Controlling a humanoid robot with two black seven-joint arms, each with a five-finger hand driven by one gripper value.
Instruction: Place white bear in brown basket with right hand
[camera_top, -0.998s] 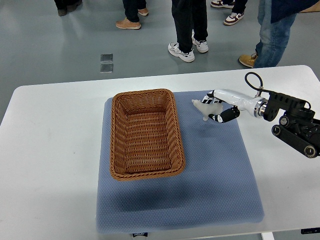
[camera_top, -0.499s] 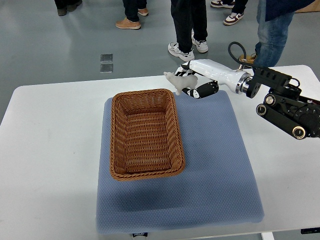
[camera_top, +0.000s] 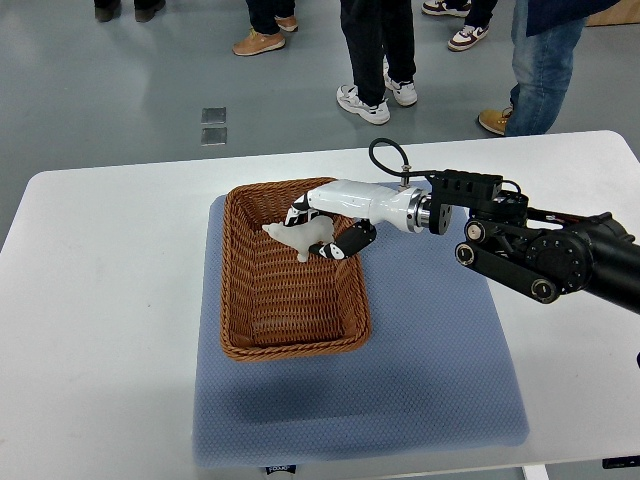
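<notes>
1. Right hand (camera_top: 318, 232), white shell with black fingers, grips the small white toy bear (camera_top: 297, 234).
2. Bear hangs above the brown woven rectangular basket (camera_top: 240, 290), far end.
3. Outstanding: lowering and release.

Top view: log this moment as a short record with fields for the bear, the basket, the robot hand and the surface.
bear: white bear, held over the far part of the basket
basket: brown basket, wicker, rectangular, nothing lying in it
robot hand: right robot hand, fingers closed on the bear, arm reaching in from the right
surface: blue mat on a white table
left arm: not in view
</notes>
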